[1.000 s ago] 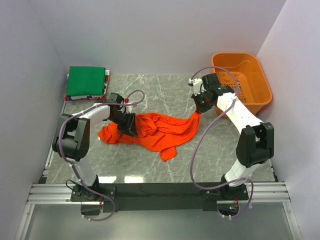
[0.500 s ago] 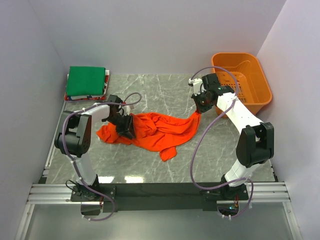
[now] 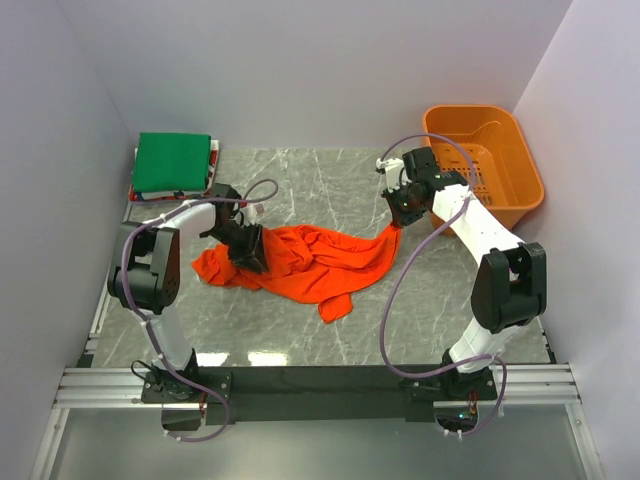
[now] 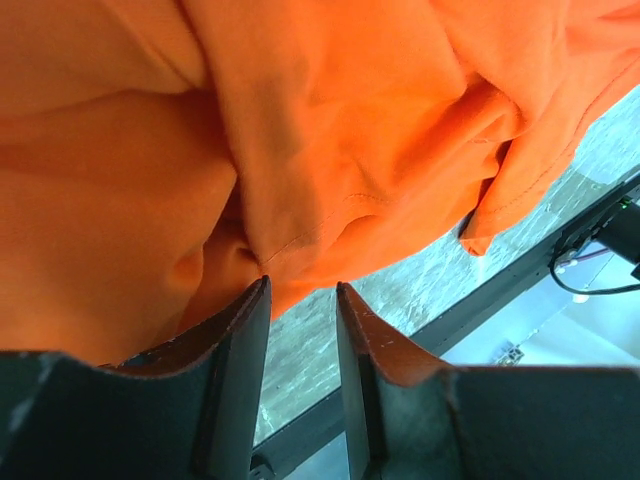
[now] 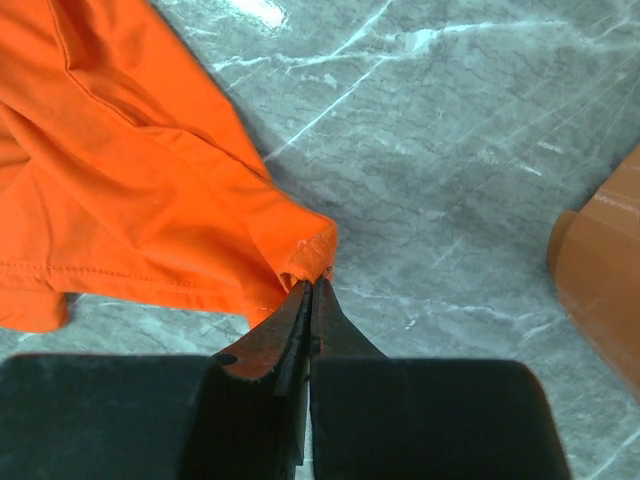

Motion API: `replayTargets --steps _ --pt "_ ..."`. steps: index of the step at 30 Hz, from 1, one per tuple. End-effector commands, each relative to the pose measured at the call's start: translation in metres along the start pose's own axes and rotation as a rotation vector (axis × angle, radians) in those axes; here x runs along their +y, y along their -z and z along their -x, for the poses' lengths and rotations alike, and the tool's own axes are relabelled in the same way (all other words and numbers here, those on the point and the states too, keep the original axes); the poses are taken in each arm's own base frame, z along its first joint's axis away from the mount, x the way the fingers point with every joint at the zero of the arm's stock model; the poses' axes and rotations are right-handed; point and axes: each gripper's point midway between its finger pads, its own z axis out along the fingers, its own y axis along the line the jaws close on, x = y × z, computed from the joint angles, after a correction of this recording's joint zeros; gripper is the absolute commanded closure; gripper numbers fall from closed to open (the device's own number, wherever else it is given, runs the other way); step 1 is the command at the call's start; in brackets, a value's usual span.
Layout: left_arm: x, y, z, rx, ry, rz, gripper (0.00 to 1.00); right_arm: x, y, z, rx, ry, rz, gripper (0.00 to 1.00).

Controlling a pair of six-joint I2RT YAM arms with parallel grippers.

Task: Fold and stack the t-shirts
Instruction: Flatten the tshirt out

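Grey marbled worktop (image 3: 300, 175) between pale lilac walls (image 3: 300, 70), with an orange basket (image 3: 470, 109) at its far right corner.
The orange-red t-shirt (image 3: 320, 262) lies crumpled mid-worktop, long axis left to right (a folded green-topped stack (image 3: 172, 162) sits in the far left corner). The right gripper (image 5: 308, 285) jaws pinch its right tip, and the left gripper (image 4: 300, 290) jaws stand apart over its left end.

The left arm (image 3: 150, 270) folds at the elbow, and the left gripper (image 4: 300, 288) points steeply down with its jaws partly apart and nothing between them. The right arm (image 3: 490, 250) reaches forward and inward, and the right gripper (image 5: 311, 285) is pinched tight on a corner of the orange-red t-shirt (image 3: 320, 262).
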Motion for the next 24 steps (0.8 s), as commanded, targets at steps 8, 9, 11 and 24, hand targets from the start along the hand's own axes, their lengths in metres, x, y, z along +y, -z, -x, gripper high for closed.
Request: replayTargets --steps 8,9,11,24 --pt "0.008 -0.01 -0.004 0.046 0.043 0.005 0.62 -0.005 0.007 0.015 -0.038 0.007 -0.003 1.0" --pt "0.009 -0.013 -0.004 0.049 0.047 0.006 0.62 -0.004 0.007 0.015 -0.036 0.008 -0.002 1.0" --pt "0.006 -0.016 -0.003 0.049 0.047 -0.003 0.62 -0.004 0.006 0.014 -0.034 0.003 0.0 1.0" --pt "-0.018 -0.01 0.015 0.004 0.002 -0.088 0.86 -0.005 0.007 0.013 -0.032 0.0 -0.007 1.0"
